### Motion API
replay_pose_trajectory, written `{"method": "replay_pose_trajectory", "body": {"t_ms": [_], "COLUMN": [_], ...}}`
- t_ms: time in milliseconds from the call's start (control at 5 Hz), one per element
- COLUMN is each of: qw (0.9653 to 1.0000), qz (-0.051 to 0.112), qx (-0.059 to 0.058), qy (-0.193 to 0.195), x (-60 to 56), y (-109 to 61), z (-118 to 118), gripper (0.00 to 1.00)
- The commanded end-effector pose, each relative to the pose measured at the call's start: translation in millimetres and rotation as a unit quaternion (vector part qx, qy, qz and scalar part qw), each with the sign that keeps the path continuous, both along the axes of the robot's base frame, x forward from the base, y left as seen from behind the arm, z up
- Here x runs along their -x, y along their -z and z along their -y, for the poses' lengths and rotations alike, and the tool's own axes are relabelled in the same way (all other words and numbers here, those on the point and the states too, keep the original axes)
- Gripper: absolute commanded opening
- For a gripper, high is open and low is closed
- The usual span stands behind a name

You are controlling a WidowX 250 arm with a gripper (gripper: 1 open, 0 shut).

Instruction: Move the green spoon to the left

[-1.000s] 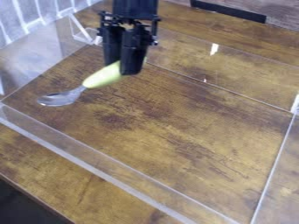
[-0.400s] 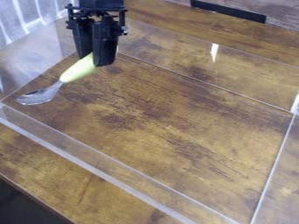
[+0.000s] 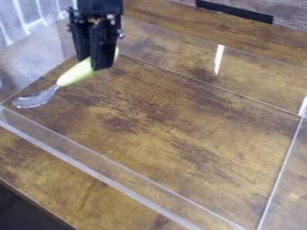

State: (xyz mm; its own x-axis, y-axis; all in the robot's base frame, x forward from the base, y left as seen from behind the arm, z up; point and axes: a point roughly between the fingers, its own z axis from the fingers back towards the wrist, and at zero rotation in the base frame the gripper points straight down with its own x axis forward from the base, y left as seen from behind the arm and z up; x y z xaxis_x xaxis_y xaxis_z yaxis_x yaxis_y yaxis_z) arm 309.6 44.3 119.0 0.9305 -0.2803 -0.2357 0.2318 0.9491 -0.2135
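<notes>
The green spoon (image 3: 63, 81) hangs tilted at the left of the wooden table. Its yellow-green handle sticks out below the black gripper (image 3: 93, 59), which is shut on the handle's upper end. The silver bowl (image 3: 29, 99) points down to the left and rests at or just above the wood near the left corner; whether it touches the wood cannot be told. The gripper points steeply downward, and its fingers hide part of the upper handle.
A clear acrylic wall (image 3: 144, 184) rings the wooden work area, with a low front edge and a right side wall (image 3: 288, 153). A dark object (image 3: 240, 7) lies at the back edge.
The gripper has carried the spoon leftward across the table and slightly down. The bowl now sits close to the left corner.
</notes>
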Motion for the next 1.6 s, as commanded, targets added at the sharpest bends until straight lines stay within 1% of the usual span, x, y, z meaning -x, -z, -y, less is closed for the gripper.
{"method": "replay_pose_trajectory", "body": {"t_ms": [0, 200, 400, 600, 800, 1000, 1200, 1400], "qw": [0.9986, 0.9971, 0.9959, 0.9966, 0.9966, 0.9947, 0.992, 0.9904], "qz": [0.044, 0.055, 0.06, 0.065, 0.071, 0.076, 0.08, 0.086], "qx": [-0.002, -0.002, -0.002, -0.002, -0.001, 0.004, 0.009, 0.011], "qy": [0.028, 0.052, 0.067, 0.051, 0.043, 0.07, 0.097, 0.108], "x": [-14.0, -27.4, -35.1, -38.2, -46.0, -53.9, -61.8, -67.1], "y": [-5.7, 6.3, 17.1, 14.2, 14.8, 20.7, 26.7, 27.7], "z": [-9, -16, -24, -35, -46, -46, -43, -54], "gripper": [0.0, 0.0, 0.0, 0.0, 0.0, 0.0, 0.0, 1.0]}}
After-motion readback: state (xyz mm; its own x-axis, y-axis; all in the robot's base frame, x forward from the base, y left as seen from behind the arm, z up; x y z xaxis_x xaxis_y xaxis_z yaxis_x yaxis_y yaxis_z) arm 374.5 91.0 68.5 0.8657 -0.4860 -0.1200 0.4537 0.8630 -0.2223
